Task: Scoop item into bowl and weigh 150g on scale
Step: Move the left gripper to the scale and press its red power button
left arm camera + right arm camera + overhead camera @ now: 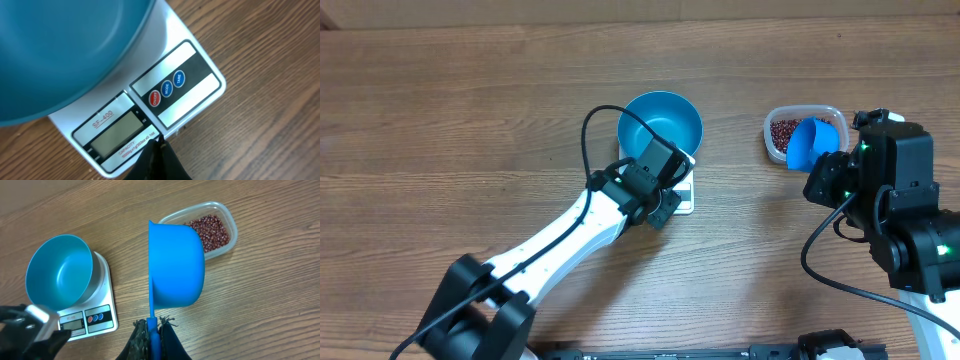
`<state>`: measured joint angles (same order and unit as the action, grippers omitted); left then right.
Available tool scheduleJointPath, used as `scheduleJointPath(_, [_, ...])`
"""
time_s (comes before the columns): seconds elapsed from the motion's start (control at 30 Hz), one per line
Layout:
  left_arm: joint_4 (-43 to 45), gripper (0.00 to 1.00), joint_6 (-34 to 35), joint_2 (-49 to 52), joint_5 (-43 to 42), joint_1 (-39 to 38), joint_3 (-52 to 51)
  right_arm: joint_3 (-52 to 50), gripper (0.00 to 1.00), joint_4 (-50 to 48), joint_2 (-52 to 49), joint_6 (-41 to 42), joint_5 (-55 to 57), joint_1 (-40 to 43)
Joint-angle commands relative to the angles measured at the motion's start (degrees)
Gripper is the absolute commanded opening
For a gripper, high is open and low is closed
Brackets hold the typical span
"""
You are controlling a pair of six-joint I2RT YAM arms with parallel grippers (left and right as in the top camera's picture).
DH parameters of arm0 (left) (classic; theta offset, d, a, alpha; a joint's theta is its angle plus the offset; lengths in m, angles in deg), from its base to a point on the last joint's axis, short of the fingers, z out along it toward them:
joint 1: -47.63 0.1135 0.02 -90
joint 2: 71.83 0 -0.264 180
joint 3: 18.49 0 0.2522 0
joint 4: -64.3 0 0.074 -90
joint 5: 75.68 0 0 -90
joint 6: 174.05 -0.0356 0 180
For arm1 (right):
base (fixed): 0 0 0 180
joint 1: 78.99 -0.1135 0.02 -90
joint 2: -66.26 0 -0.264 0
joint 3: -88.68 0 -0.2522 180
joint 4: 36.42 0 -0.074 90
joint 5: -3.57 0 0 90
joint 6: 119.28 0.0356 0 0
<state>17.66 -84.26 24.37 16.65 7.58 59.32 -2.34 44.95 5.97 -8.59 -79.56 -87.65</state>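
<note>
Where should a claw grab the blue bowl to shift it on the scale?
Pinch the blue bowl by its rim, one finger inside, one outside, coming straight down: it stands upright, open, with smooth curved walls. Likely best on the side away from the scale's display.

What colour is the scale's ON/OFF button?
The ON/OFF button is red; see the left wrist view.

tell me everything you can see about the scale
The scale is small, square and white, plastic by the look, lying flat on the wood table. Along its front edge are a grey display showing no digits, marked "SF-400", and a dark panel with a red on/off button and blue mode and tare buttons. The empty blue bowl sits on its platform. The left gripper, shut, points at the front edge; contact is unclear.
</note>
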Motion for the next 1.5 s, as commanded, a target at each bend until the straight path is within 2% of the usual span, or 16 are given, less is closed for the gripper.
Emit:
scheduleJointPath(0.0, [1.42, 0.04, -0.92, 1.88, -0.17, -0.15, -0.31, 1.25, 0.04, -0.22, 0.26, -0.59, 0.81, 0.11])
scheduleJointPath(0.7, [6.73, 0.04, -1.09, 7.48, 2.54, -0.15, -0.31, 1.25, 0.04, -0.22, 0.26, -0.59, 0.81, 0.11])
scheduleJointPath(1.47, [8.15, 0.04, -1.11, 7.63, 2.05, -0.15, -0.31, 1.25, 0.04, -0.26, 0.26, -0.59, 0.81, 0.11])
